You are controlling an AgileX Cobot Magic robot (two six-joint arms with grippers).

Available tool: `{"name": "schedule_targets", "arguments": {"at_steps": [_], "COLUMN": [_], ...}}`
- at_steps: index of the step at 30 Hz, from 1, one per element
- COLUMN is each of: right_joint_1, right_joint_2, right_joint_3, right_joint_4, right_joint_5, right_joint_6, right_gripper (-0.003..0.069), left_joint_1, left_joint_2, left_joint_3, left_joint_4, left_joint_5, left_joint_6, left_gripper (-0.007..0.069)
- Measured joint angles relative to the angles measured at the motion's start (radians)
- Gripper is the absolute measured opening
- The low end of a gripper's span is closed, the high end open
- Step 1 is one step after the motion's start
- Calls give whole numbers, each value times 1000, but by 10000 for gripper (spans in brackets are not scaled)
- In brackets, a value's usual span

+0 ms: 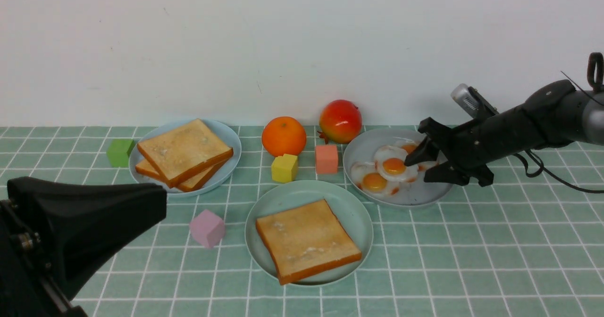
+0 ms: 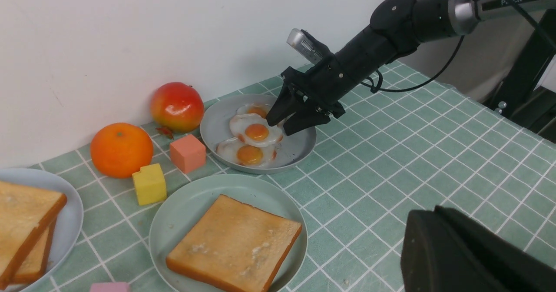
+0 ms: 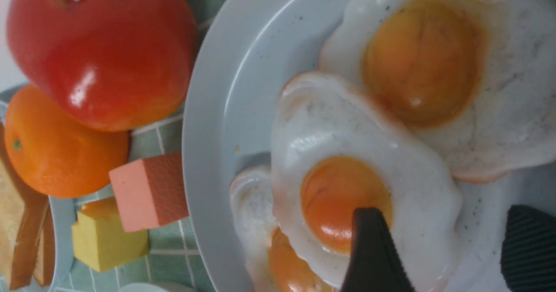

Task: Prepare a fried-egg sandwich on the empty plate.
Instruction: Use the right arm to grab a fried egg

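Right hand [image 1: 417, 171], jaws parted, straddles the rim of the top fried egg [image 1: 394, 163], maybe touching, on the grey plate [image 1: 401, 201], two o'clock from the mint plate [image 1: 302, 187]. Thin, light, likely floppy: pinch that white three-o'clock edge.

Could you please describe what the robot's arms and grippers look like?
The right arm is matte black with a silver-grey joint, loose black cables and a small silver box at the wrist. The right gripper has black tapering fingers; one pad is ribbed. Of the left arm, only the smooth black gripper, its fingers shut, shows.
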Motion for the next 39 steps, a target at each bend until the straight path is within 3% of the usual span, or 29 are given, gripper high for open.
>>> {"name": "schedule_targets", "arguments": {"at_steps": [31,36,39], "right_joint_1": [29,29,29], "right_joint_2": [8,8,8], "right_joint_3": [-17,-17,-17], "right_joint_4": [-22,-38,-65], "right_joint_5": [3,-8,-11], "right_joint_6": [14,14,14], "right_gripper": [374,316,239], "left_joint_1": [0,0,0], "left_joint_2": [0,0,0], "left_joint_3": [0,0,0], "left_joint_4": [0,0,0], "left_joint_5": [-23,-21,-15], "left_joint_6": [-1,-1,-1], "left_gripper": [-13,-12,-11]}}
